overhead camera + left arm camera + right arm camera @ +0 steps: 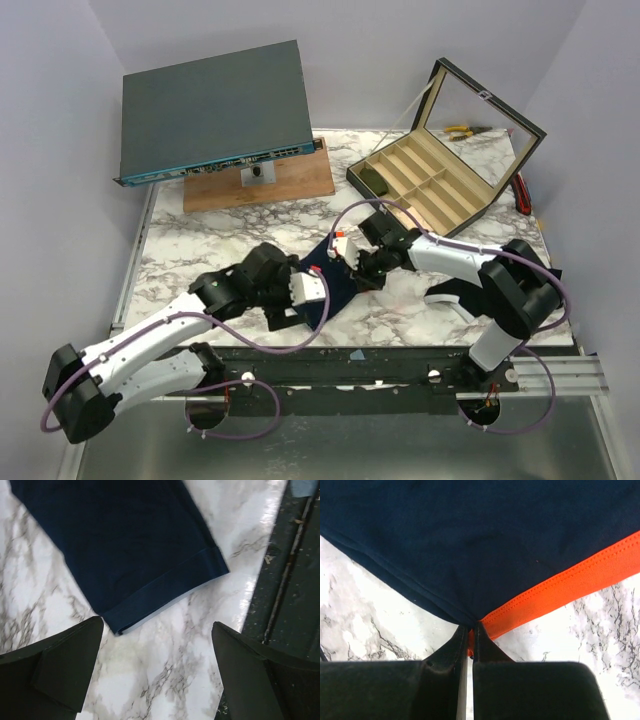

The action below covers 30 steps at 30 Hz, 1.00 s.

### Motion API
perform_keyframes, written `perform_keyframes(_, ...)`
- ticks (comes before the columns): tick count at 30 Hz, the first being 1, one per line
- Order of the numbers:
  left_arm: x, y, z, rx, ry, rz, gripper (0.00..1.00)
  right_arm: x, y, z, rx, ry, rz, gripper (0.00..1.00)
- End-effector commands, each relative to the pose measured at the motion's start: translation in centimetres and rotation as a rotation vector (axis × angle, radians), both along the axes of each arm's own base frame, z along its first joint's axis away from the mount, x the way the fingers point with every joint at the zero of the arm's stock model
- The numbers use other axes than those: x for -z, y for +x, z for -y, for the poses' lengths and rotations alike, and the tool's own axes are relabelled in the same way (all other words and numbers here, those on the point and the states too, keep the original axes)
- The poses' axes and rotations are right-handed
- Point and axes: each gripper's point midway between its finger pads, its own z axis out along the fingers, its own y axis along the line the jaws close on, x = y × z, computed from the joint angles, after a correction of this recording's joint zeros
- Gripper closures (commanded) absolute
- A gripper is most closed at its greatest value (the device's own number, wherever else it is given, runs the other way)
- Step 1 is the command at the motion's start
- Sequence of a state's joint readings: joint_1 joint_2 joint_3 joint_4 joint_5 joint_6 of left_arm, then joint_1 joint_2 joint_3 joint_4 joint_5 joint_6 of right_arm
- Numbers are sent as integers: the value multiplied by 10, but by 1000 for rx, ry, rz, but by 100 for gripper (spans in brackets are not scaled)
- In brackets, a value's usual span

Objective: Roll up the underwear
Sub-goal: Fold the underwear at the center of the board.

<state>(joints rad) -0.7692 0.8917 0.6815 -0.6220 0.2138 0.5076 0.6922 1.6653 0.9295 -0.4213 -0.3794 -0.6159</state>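
The underwear (330, 268) is a small navy-blue garment lying on the marble table between the two arms. In the left wrist view its hemmed leg edge (165, 592) lies flat just ahead of my fingers. My left gripper (157, 667) is open over bare marble, just short of that hem and not touching it. My right gripper (471, 630) is shut on a corner of the underwear where the orange trim (560, 580) meets the navy cloth. In the top view the right gripper (358, 262) sits at the garment's far right side.
A black cloth with a white edge (452, 298) lies on the table under the right arm. An open divided box (440, 180) stands at the back right. A dark flat device on a wooden board (215, 115) stands at the back left. The table's front edge (280, 580) is close by.
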Motion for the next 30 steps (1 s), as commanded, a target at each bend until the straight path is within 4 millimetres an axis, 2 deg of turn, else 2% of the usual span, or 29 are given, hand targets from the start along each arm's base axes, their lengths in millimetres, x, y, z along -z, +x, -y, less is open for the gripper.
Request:
perform_keyframes(1, 10, -16, 32, 112, 34, -20, 1, 29, -20, 30, 130, -132, -148, 97)
perform_keyframes(6, 17, -31, 61, 193, 63, -84, 1, 31, -22, 32, 128, -145, -161, 97)
perform_keyframes(11, 31, -40, 77, 213, 153, -90, 1, 31, -17, 30, 114, -152, -152, 97)
perform_keyframes(16, 48, -45, 78, 228, 210, -54, 3, 31, -13, 26, 108, -150, -164, 97)
perform_keyframes(23, 62, -34, 77, 192, 250, 30, 11, 35, -13, 28, 109, -160, -184, 97)
perform_keyframes(30, 80, -33, 72, 203, 322, 82, 19, 34, -10, 29, 119, -160, -185, 97)
